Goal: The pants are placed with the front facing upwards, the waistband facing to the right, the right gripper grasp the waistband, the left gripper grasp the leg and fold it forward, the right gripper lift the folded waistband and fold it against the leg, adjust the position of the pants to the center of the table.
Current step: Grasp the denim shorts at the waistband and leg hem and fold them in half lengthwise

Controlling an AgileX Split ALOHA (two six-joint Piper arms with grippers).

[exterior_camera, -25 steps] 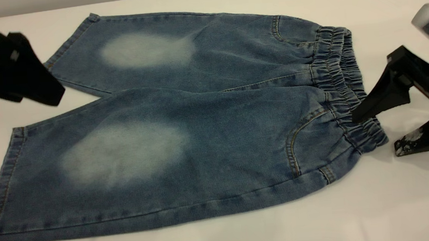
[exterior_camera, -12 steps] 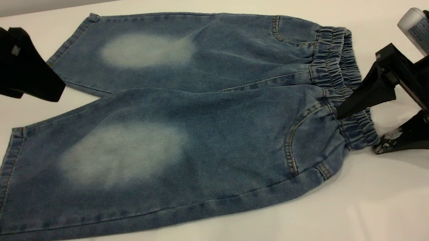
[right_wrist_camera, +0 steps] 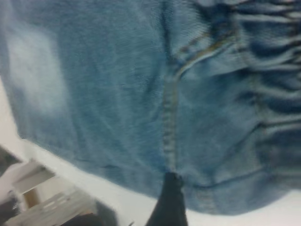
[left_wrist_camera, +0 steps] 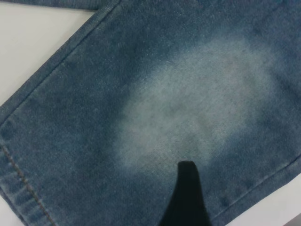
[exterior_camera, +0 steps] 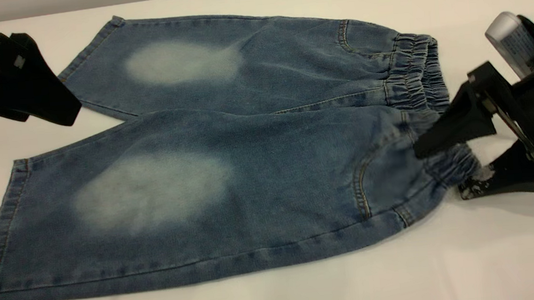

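Pants spread flat across most of the table, no raised folds. Bare surface at 6 o'clock along the near edge, at 12 behind the far leg, and at 3 past the waistband. Right gripper blocks the 3 to 4 o'clock approach, fingers spread astride the waistband's near corner. Left gripper hangs at 10 o'clock beside the far leg's hem; the wedge between both legs is free.

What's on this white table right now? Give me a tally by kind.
Blue denim pants with faded oval patches: 1
Black two-fingered grippers: 2, the left gripper and the right gripper
White table: 1
Total: 4
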